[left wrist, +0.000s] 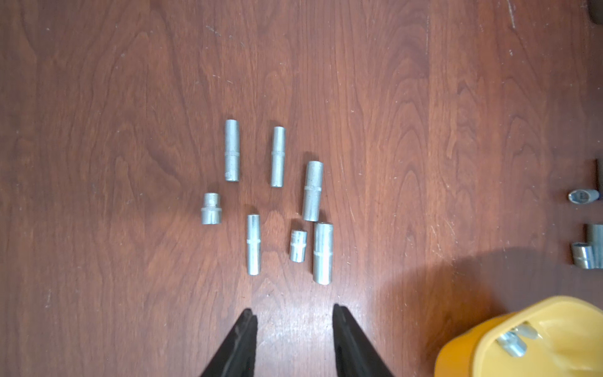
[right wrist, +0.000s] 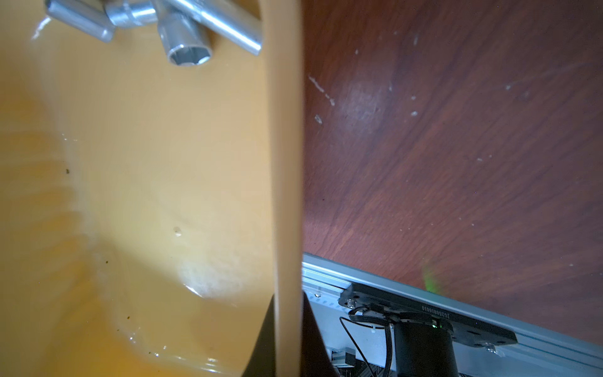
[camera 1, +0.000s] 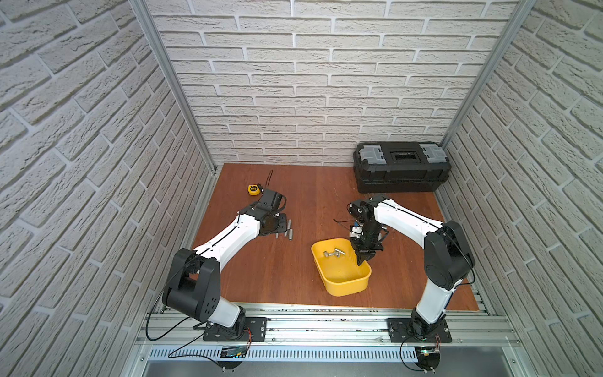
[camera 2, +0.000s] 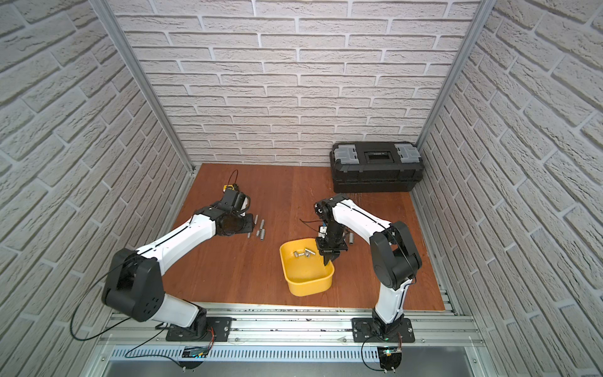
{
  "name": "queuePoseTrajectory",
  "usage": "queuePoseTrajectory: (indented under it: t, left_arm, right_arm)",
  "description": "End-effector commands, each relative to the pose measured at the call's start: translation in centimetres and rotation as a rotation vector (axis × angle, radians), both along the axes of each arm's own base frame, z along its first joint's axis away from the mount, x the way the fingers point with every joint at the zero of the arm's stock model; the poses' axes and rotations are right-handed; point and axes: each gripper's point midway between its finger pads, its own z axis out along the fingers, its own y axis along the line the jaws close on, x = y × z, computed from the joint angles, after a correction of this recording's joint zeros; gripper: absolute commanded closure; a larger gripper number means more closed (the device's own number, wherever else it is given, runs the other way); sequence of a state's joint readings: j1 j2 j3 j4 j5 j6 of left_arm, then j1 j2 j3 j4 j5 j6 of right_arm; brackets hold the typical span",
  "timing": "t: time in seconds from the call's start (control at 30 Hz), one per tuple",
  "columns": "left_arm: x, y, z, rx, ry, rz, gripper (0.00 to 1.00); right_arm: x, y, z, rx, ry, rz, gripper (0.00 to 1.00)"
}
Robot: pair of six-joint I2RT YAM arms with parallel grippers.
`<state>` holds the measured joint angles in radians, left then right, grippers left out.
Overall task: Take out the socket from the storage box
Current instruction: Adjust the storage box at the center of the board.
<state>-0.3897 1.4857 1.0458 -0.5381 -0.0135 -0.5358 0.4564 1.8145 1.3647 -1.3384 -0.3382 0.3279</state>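
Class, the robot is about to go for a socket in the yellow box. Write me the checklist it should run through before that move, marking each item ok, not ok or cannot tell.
1. The storage box is steadied: ok. The right gripper is shut on its side wall, one finger inside and one outside.
2. There is something to take: ok. The sockets in the box lie in one corner, apart from the right gripper.
3. Those sockets are separate enough to pinch one: not ok. They touch and cross each other.
4. The left gripper is free: ok. It is open and empty.
5. The left gripper is over the box: not ok. It is over by the sockets on the table.
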Motion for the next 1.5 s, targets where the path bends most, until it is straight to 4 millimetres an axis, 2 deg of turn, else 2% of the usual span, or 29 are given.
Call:
queuePoseTrajectory:
  t: [0.0, 0.27, 0.43, 0.67, 0.77, 1.03, 1.17, 1.33, 1.47]
  left_arm:
    - [0.1, -0.4, 0.1, -0.011, -0.017, -0.005, 0.58]
    - [-0.5, -0.7, 0.0, 0.011, -0.002, -0.013, 0.58]
    - [-0.8, -1.0, 0.0, 0.021, 0.007, -0.018, 0.58]
    - [-1.0, -1.6, 0.1, 0.039, 0.016, -0.031, 0.58]
    - [-1.1, -1.8, 0.2, 0.037, 0.018, -0.028, 0.58]
    - [-1.1, -2.7, 0.3, 0.04, 0.027, -0.038, 0.58]
    - [-1.0, -2.6, 0.9, 0.047, 0.019, -0.035, 0.58]
    - [-0.7, -2.5, 2.2, 0.054, -0.006, -0.032, 0.57]
    - [-0.5, -2.4, 2.6, 0.059, -0.012, -0.033, 0.57]
  right_arm:
    - [2.1, 1.2, 0.0, 0.038, -0.098, -0.039, 0.98]
    - [7.0, 1.7, -0.6, 0.013, -0.28, -0.085, 0.98]
    - [9.9, 2.1, -2.2, 0.005, -0.392, -0.127, 0.98]
    - [10.9, 1.8, -4.9, -0.019, -0.43, -0.122, 0.96]
    - [11.3, 1.6, -4.9, -0.024, -0.462, -0.125, 0.9]
    - [11.4, 1.5, -4.5, -0.017, -0.483, -0.103, 0.61]
    - [11.7, 1.7, -2.8, 0.006, -0.525, -0.091, 0.55]
    - [13.3, 1.1, 1.5, -0.014, -0.646, -0.027, 0.52]
    - [14.6, 1.2, 3.7, -0.012, -0.721, 0.033, 0.52]
